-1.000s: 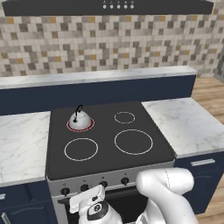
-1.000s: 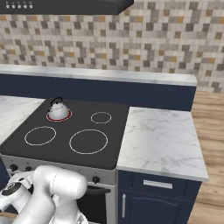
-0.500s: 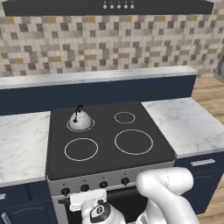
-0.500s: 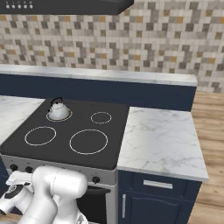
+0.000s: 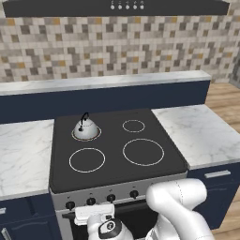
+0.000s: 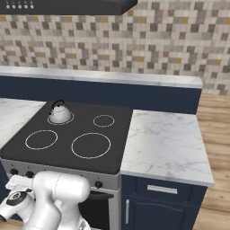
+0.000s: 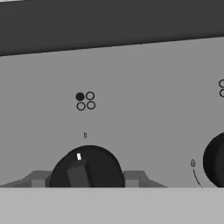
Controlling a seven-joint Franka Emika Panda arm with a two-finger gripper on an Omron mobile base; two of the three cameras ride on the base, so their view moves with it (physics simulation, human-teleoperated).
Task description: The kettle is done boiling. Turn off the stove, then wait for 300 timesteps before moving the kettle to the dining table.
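The silver kettle (image 5: 86, 129) (image 6: 59, 113) stands upright on the back left burner of the black stove (image 5: 112, 140) (image 6: 81, 126); the ring under it is white. My gripper (image 5: 87, 209) (image 6: 17, 183) (image 7: 86, 179) is low at the steel front panel, its fingers (image 7: 38, 179) pressed against both sides of a black knob (image 7: 86, 168). The knob's white mark points up toward a small mark above it. The dining table is out of view.
Marble counters (image 5: 23, 154) (image 6: 166, 143) flank the stove, over navy cabinets. A raised navy ledge with a marble top (image 5: 108, 82) runs behind the cooktop. More knobs (image 7: 216, 159) line the panel. Wood floor (image 6: 220, 134) lies to the right.
The ring under the kettle was red a second ago and is now white. The hand has stayed at the knob with little movement.
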